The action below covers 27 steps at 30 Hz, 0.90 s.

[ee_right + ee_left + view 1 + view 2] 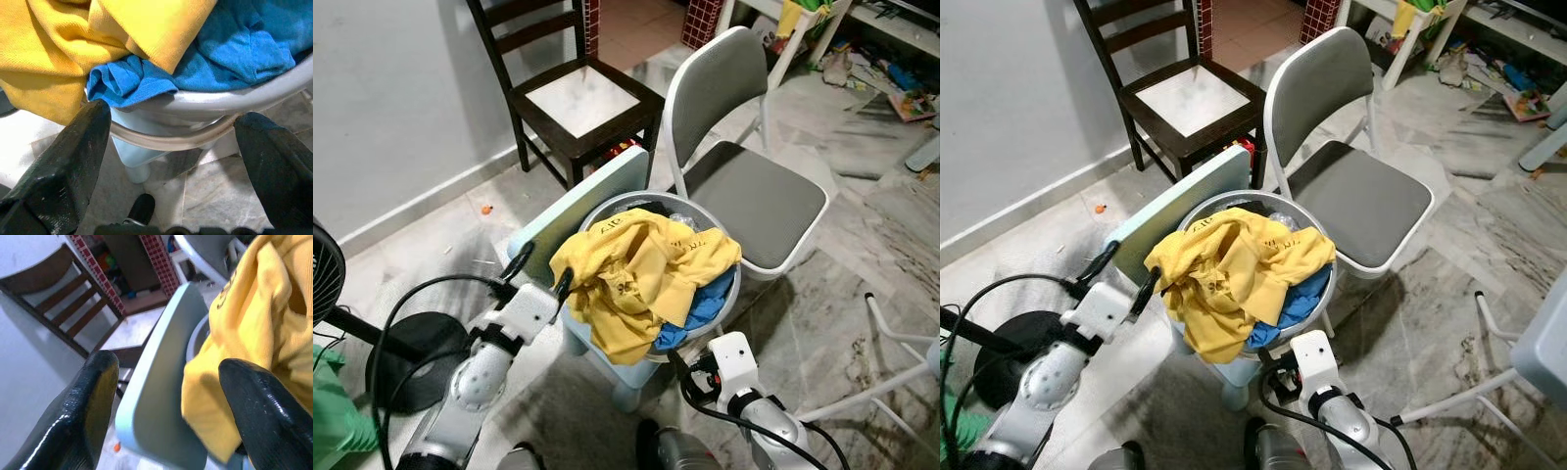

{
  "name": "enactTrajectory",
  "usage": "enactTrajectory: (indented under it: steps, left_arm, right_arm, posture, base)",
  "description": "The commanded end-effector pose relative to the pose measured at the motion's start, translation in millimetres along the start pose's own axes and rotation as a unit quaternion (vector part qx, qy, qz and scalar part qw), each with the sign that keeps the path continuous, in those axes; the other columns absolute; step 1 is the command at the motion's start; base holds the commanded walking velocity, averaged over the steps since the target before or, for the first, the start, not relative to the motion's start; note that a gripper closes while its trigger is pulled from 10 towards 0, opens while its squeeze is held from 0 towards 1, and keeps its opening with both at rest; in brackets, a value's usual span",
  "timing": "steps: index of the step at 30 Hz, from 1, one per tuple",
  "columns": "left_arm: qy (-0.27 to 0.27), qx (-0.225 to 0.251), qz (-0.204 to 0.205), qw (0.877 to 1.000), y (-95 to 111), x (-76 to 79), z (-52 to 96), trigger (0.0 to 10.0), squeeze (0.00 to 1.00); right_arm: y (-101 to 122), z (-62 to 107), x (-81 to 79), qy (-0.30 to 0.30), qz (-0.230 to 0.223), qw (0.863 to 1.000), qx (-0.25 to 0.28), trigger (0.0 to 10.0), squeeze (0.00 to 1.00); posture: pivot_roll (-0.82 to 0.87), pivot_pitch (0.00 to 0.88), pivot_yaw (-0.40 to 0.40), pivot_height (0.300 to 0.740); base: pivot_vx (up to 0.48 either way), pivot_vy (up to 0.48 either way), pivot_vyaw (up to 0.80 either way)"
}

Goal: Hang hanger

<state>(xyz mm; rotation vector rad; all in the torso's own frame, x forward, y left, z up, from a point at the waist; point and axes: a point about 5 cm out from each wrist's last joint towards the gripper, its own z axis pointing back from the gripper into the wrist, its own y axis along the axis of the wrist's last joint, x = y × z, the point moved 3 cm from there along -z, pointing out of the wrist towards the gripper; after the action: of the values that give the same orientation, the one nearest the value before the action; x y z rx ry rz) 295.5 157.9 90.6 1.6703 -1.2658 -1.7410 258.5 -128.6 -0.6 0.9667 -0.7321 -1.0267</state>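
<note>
Yellow cloth (631,279) spills over the rim of a round grey basket (724,304) at the centre of the frame, with blue cloth (230,44) bunched beneath it on the lower right side. The basket sits on a pale blue stool (607,367), beside a pale blue board (582,211) leaning at its left.

The left gripper (540,271) hovers at the basket's left edge, its 2 black fingers (93,411) spread apart, one on each side of the board's edge and the yellow cloth's hem. The right gripper (171,161) sits low at the basket's near side, jaws wide open around the rim and its wire handle (171,142), gripping nothing.

A grey and white folding chair (754,186) stands just behind the basket, and a dark wooden chair (573,98) occupies the upper left. A black fan base (416,357) rests on the marble floor (862,255) at lower left. I cannot make out a hanger among the clothes.
</note>
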Motion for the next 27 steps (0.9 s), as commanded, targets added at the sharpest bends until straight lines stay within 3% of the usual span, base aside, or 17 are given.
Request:
enactTrajectory:
  steps: [1, 10, 15, 22, 27]
  left_arm:
    - [-0.010, -0.003, 0.004, 1.000, 3, 1.4, -0.6, 10.0, 1.00]
    - [-0.044, 0.005, -0.002, 0.999, 11, 2.3, -38.1, 10.0, 1.00]
    - [-0.080, 0.000, 0.011, 0.997, 12, 16.8, -51.2, 10.0, 1.00]
    - [-0.129, 0.011, 0.046, 0.990, 20, 46.1, -50.7, 10.0, 1.00]
    - [-0.143, 0.011, 0.049, 0.988, 20, 56.1, -47.0, 10.0, 1.00]
  right_arm:
    - [-9, 3.4, 1.8, -0.001, -0.001, 1.000, -0.015, 10.0, 0.58]
    - [-9, 4.4, -0.7, -0.001, -0.004, 1.000, -0.013, 10.0, 0.57]
    - [-11, 8.7, 1.1, -0.011, -0.006, 1.000, -0.014, 10.0, 0.57]
    - [-13, 11.1, 0.9, -0.015, -0.009, 1.000, -0.016, 10.0, 0.58]
    - [-13, 9.5, -0.9, -0.012, -0.008, 1.000, -0.016, 10.0, 0.57]
  posture:
    - [-0.08, 0.243, -0.087, 0.740]
    - [-0.10, 0.248, -0.080, 0.740]
    - [-0.13, 0.250, -0.071, 0.740]
    - [-0.13, 0.254, -0.068, 0.740]
    - [-0.13, 0.255, -0.073, 0.740]
  base:
    - [0.000, 0.000, 0.00]
    - [0.000, 0.000, 0.00]
    - [0.000, 0.000, 0.00]
    - [0.000, 0.000, 0.00]
    - [0.000, 0.000, 0.00]
